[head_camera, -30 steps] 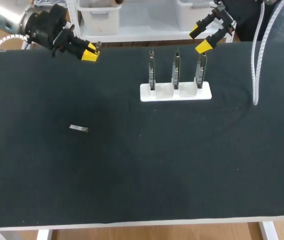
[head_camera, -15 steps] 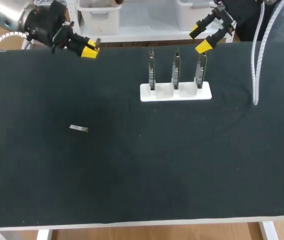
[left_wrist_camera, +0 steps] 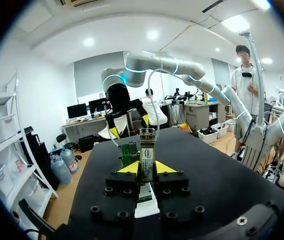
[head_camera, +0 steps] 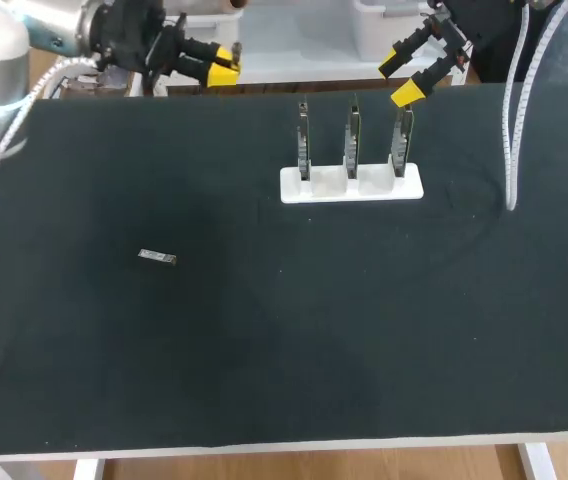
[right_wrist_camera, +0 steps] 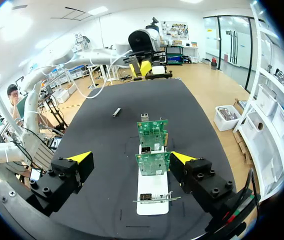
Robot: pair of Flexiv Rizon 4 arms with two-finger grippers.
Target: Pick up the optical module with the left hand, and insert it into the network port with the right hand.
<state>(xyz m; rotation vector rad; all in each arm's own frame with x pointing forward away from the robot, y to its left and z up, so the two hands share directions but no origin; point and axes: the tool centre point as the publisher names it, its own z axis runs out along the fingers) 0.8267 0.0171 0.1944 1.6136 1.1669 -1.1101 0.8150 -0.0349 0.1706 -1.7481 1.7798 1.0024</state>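
Black surface [head_camera: 264, 350] with a white stand [head_camera: 334, 192] near its far edge, three green boards [right_wrist_camera: 153, 162] upright in it. Grips a module [left_wrist_camera: 147, 150] upright between the left jaws, by the far left edge. Hangs the right jaws wide open and empty above the stand's right end. Shows a grey piece [head_camera: 157, 257] flat on the surface, well left of the stand.

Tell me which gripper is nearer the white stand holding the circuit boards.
Right. The right gripper hangs open just behind the right end of the stand; the left gripper is far off to its left.
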